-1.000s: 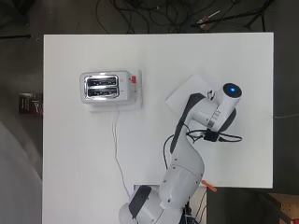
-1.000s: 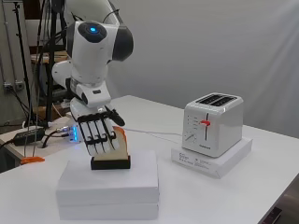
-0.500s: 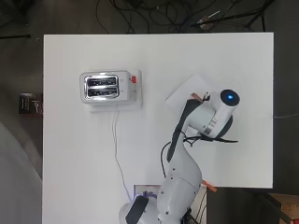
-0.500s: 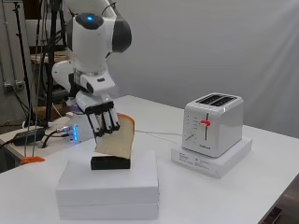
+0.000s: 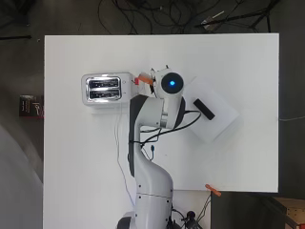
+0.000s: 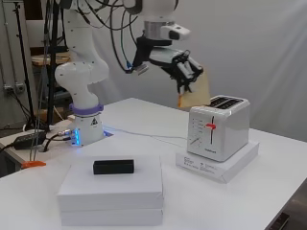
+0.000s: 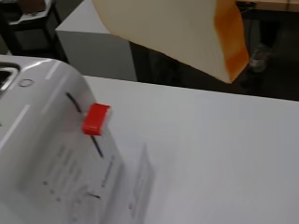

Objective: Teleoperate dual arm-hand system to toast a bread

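Above the white surface (image 6: 288, 158), beside the silver two-slot toaster (image 6: 218, 128), a pale slice of bread with an orange-brown crust (image 6: 197, 91) is held in the black and white hand (image 6: 184, 67); the fingers are curled about its upper part and the slice hangs below them, clear of the toaster; it is judged to be carried upright so that it can be lowered edgewise into a slot. In the overhead view the arm hides most of the bread, which lies just beside the toaster (image 5: 102, 89) on its lever side, not yet over the slots. The toaster's red lever (image 7: 96, 118) is up, and the toaster is set on a flat white box (image 6: 240, 160); a small black block (image 6: 113, 166) lies on a stack of white boxes (image 6: 112, 196) well apart.
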Robot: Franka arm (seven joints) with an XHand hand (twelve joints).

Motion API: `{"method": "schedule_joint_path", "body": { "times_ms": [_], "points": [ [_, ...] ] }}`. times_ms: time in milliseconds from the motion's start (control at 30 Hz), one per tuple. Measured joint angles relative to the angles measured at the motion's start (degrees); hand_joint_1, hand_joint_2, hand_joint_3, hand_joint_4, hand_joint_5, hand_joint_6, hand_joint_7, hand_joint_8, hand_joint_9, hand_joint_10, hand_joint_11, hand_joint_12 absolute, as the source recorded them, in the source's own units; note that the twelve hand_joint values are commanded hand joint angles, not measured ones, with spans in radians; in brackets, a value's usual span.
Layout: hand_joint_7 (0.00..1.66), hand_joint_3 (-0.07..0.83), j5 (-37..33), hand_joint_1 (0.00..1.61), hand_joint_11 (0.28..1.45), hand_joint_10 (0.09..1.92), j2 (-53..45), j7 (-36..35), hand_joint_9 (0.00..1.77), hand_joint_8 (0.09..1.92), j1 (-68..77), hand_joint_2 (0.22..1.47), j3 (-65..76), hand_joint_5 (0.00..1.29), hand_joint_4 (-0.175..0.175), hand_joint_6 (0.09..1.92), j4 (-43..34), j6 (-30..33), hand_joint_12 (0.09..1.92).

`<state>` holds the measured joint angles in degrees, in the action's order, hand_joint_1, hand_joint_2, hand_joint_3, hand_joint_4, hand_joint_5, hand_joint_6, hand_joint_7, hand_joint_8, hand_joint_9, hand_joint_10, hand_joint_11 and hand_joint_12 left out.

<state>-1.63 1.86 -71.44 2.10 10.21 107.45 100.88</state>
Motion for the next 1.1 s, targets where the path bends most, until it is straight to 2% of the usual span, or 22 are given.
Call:
{"method": "schedule_joint_path", "body": {
  "times_ms": [33, 67, 133, 200, 267, 300, 567, 667, 833, 900, 1000, 1100],
  "points": [
    [1.1, 0.005, 0.5, 0.95, 0.76, 0.09, 0.0, 0.4, 1.38, 0.49, 1.5, 1.28, -1.8, 0.64, 0.051, 1.45, -0.5, 0.2, 0.29],
    [1.16, 0.003, 1.1, 0.9, 0.76, 0.09, -0.1, 0.8, 1.39, 0.33, 3.3, 1.29, -3.3, 0.65, 0.094, 1.46, -1.0, 0.4, 0.29],
    [1.26, 0.002, 1.3, 0.88, 0.76, 0.09, -1.2, 0.0, 1.42, 0.13, 6.5, 1.29, -4.6, 0.67, 0.137, 1.45, -2.4, 0.7, 0.33],
    [1.32, 0.0, 0.0, 0.87, 0.72, 0.09, -4.0, -3.2, 1.46, 0.09, 7.9, 1.28, -5.5, 0.68, 0.163, 1.43, -5.0, 1.4, 0.57],
    [1.35, -0.001, -0.8, 0.86, 0.67, 0.09, -7.4, -7.0, 1.48, 0.09, 7.5, 1.28, -6.6, 0.68, 0.171, 1.43, -8.3, 1.9, 0.76],
    [1.35, 0.0, -0.8, 0.87, 0.65, 0.09, -8.9, -8.3, 1.48, 0.09, 7.1, 1.28, -7.2, 0.68, 0.173, 1.42, -9.8, 1.8, 0.78],
    [1.35, 0.0, 0.5, 0.87, 0.67, 0.09, -16.6, -13.7, 1.45, 0.09, 7.7, 1.27, -12.0, 0.7, 0.175, 1.4, -15.2, 2.8, 0.56],
    [1.33, -0.001, 0.9, 0.87, 0.7, 0.09, -16.8, -15.2, 1.41, 0.09, 7.7, 1.27, -12.5, 0.69, 0.175, 1.41, -14.9, 4.4, 0.41],
    [1.36, 0.0, 1.0, 0.87, 0.75, 0.09, -14.7, -16.2, 1.43, 0.09, 7.4, 1.27, -11.6, 0.7, 0.175, 1.39, -13.2, 4.0, 0.32],
    [1.37, -0.004, 0.9, 0.87, 0.76, 0.09, -13.8, -16.3, 1.45, 0.09, 7.2, 1.27, -11.2, 0.7, 0.175, 1.4, -12.0, 4.5, 0.37],
    [1.37, -0.004, 0.5, 0.85, 0.72, 0.09, -12.5, -16.3, 1.46, 0.09, 7.0, 1.29, -10.6, 0.67, 0.175, 1.44, -9.1, 5.2, 0.52],
    [1.36, -0.003, 0.2, 0.86, 0.69, 0.09, -12.0, -16.9, 1.45, 0.09, 6.8, 1.28, -10.2, 0.68, 0.175, 1.42, -8.3, 4.5, 0.54]
  ]
}}
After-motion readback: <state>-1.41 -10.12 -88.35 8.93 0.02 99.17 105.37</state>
